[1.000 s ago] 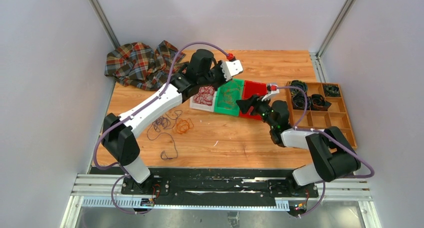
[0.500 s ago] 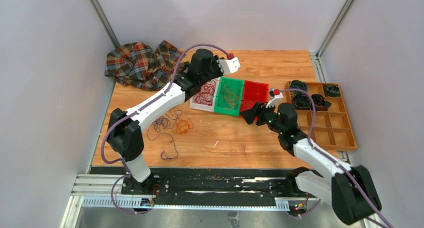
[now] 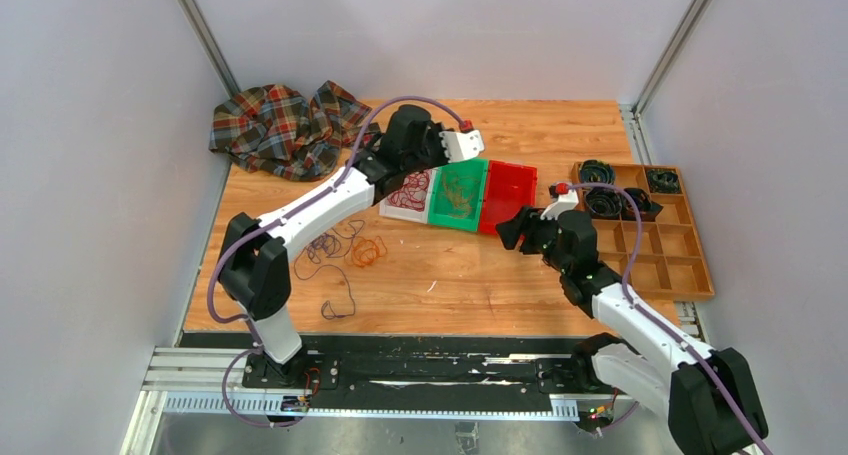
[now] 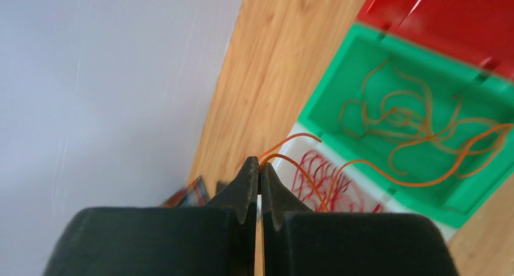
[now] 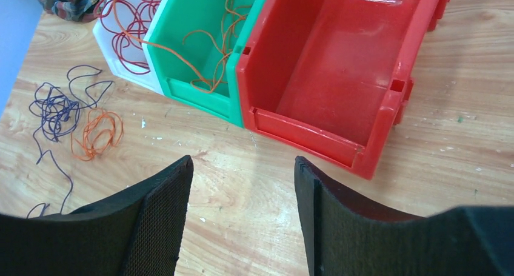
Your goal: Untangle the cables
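Left wrist: clenching thin orange wire (image 4: 418,182) in left claw (image 4: 259,164), trailing into green plastic bin (image 4: 330,76). Pulled released right claw (image 5: 242,164) back; drop next.

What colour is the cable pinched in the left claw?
Orange; the cable in the left claw shows best in the left wrist view.

The orange cable (image 4: 301,134) vanishes between the left jaws, its end sticking out.

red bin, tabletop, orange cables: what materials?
Red bin: likely moulded plastic, glossy; glare streaks on its floor. Tabletop: wood or wood-look laminate, matt; grain lines, paint flecks. Orange cables: thin flexible strands, probably plastic-sheathed; loose curls, core unseen.
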Tool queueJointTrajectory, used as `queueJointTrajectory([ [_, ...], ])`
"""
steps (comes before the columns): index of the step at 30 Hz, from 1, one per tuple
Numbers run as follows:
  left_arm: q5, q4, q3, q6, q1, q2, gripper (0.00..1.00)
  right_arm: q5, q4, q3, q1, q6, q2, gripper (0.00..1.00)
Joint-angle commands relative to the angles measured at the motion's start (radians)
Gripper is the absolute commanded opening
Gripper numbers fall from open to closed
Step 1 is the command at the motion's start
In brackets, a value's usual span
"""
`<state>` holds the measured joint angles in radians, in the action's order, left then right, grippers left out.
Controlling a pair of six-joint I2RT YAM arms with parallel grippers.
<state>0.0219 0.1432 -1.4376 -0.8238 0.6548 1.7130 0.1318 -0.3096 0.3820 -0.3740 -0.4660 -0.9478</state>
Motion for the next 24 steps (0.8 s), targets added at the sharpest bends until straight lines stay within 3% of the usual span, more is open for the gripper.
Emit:
queueJointTrajectory([
  [1, -0.185, 0.053, -0.118, 0.105, 0.043, 0.065, 0.00, -0.073, -0.038, -0.027, 0.010, 0.000, 0.005, 0.62],
  [6, -0.215, 0.126, -0.199, 0.094, 0.054, 0.165, 0.00, -0.122, -0.079, -0.086, 0.020, -0.017, 0.072, 0.62],
  [8, -0.195, 0.138, -0.207, 0.048, 0.054, 0.200, 0.00, -0.146, -0.085, -0.110, 0.022, -0.026, 0.105, 0.61],
  [9, -0.128, 0.127, -0.191, -0.047, 0.054, 0.248, 0.00, -0.179, -0.092, -0.153, 0.023, -0.045, 0.171, 0.61],
  [14, -0.124, 0.099, -0.207, -0.072, 0.055, 0.306, 0.00, -0.203, -0.109, -0.216, 0.024, -0.066, 0.266, 0.60],
  [24, -0.203, 0.149, -0.272, -0.024, 0.064, 0.416, 0.00, -0.181, -0.106, -0.190, 0.024, -0.065, 0.225, 0.57],
])
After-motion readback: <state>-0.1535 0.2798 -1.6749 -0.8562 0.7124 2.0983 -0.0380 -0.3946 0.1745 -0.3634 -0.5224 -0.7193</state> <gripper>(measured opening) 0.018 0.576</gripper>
